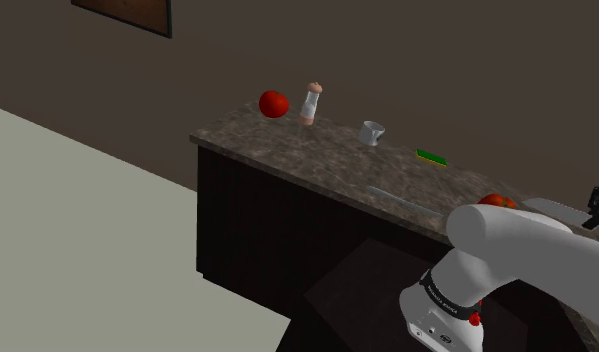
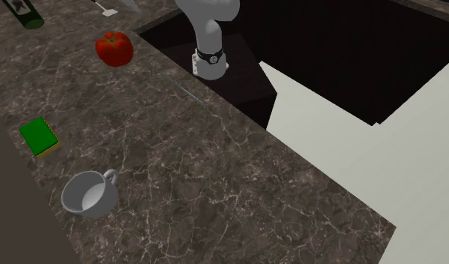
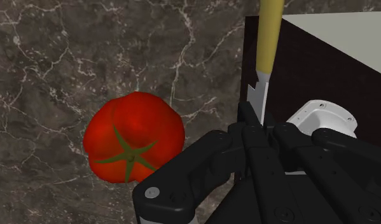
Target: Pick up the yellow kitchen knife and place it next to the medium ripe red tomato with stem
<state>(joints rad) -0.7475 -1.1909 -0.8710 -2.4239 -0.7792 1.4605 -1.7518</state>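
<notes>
1. Shoulder view.
   - A dark veined stone counter [image 1: 287, 150] sits on a dark cabinet.
   - From this view's left, the counter carries a far red tomato [image 1: 274, 104], then a pale shaker with a tan cap [image 1: 310, 104] just beside it.
   - Next come a small grey cup [image 1: 371, 132] and a flat green block [image 1: 431, 156].
   - A stemmed red tomato [image 1: 497, 201] peeks over the white arm [image 1: 517, 240] at lower right. It is well apart from the far red tomato.

2. Second exterior view.
   - The stemmed red tomato rests on the counter near the front edge, close to the arm's lower link.
   - The green block shows a yellow underside and lies between the stemmed red tomato and the grey cup.
   - A dark green bottle [image 2: 24, 11] stands at the upper left corner.
   - Pale floor lies beyond the counter's edge.

3. Wrist view.
   - The black gripper [image 3: 252, 121] has its fingers closed in on the pale blade of a yellow-handled kitchen knife [image 3: 265, 60]. No gap shows between fingers and blade, so the knife reads as clasped by the blade end.
   - The yellow handle points away from the gripper. It is off the counter and crosses the counter's edge in front of the dark cabinet face.
   - The stemmed red tomato, green stem upward, lies on the stone beside the gripper and does not touch the knife.
</notes>
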